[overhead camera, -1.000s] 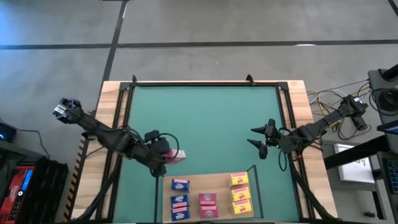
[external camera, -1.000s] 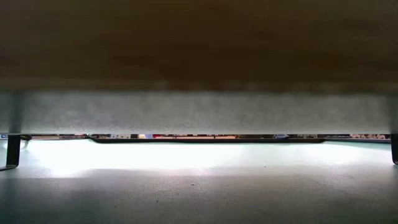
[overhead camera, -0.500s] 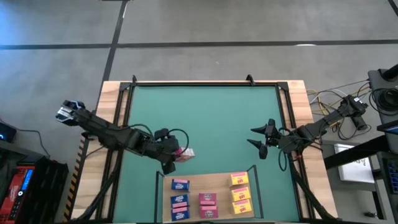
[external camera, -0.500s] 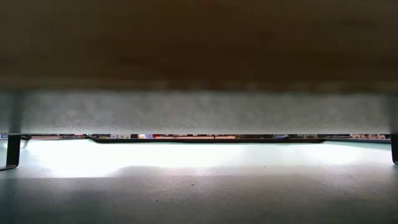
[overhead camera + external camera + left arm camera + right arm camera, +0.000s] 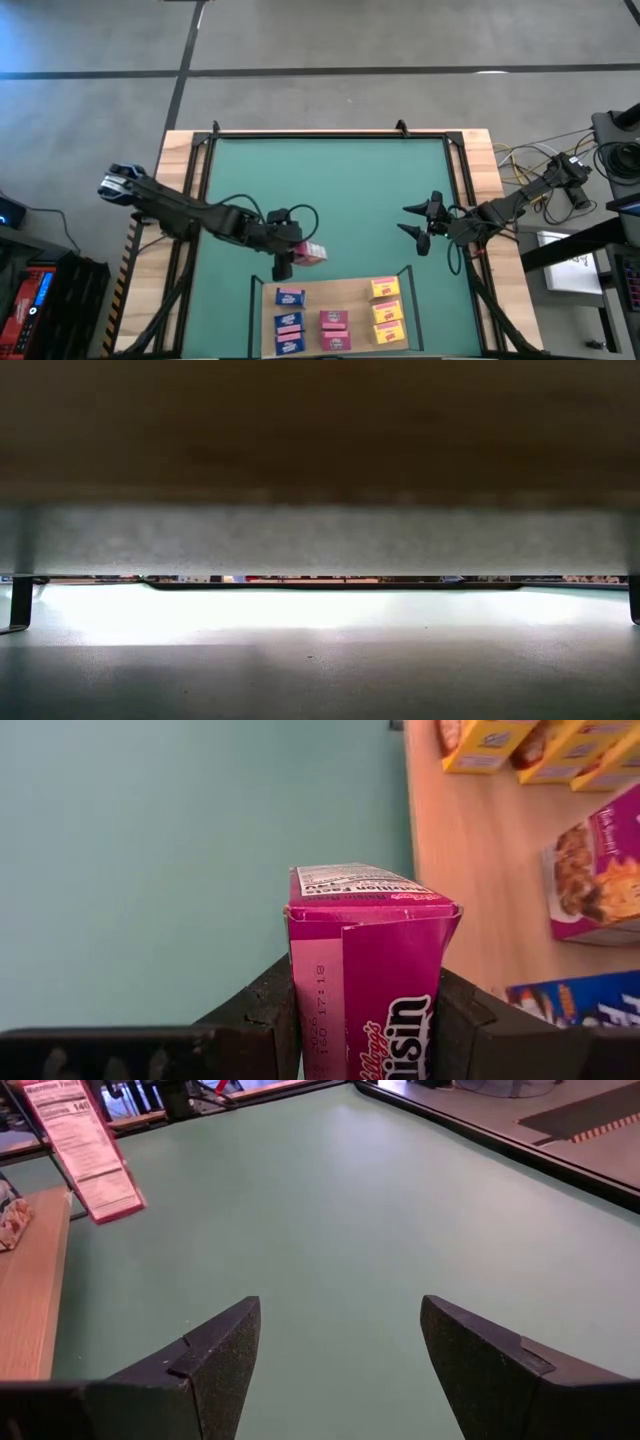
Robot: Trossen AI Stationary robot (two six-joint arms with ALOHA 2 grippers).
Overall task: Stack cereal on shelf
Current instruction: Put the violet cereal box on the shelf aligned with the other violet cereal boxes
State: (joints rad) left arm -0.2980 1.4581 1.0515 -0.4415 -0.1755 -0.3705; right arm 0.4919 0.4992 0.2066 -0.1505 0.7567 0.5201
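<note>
My left gripper [image 5: 293, 256] is shut on a pink cereal box [image 5: 311, 253] over the green mat, just beyond the far left corner of the shelf [image 5: 355, 300], a light-wood board with dark posts. Standing upright on the board are three blue boxes [image 5: 289, 321], two pink boxes [image 5: 334, 329] and three yellow boxes [image 5: 387, 310]. My right gripper [image 5: 413, 223] is open and empty over the mat's right part, far from the shelf's boxes. The low view shows none of these things. My left gripper pinches the pink box between its two fingers, one on each of two opposite sides [image 5: 303, 1010]. The fingers [image 5: 262, 1015] come slanting from the table's left. The box's free end [image 5: 360, 885] sticks out past the fingertips, and the box looks clear of the mat.
The green mat [image 5: 330, 190] lies bare between the arms and toward the far edge. A dark frame [image 5: 300, 133] runs along the table's far and side edges. Cables [image 5: 520, 160] lie off the table's right side.
My left gripper has moved toward the table's right edge, carrying the pink box along the shelf's far edge. It has stayed shut on the box. My right arm has kept still.
</note>
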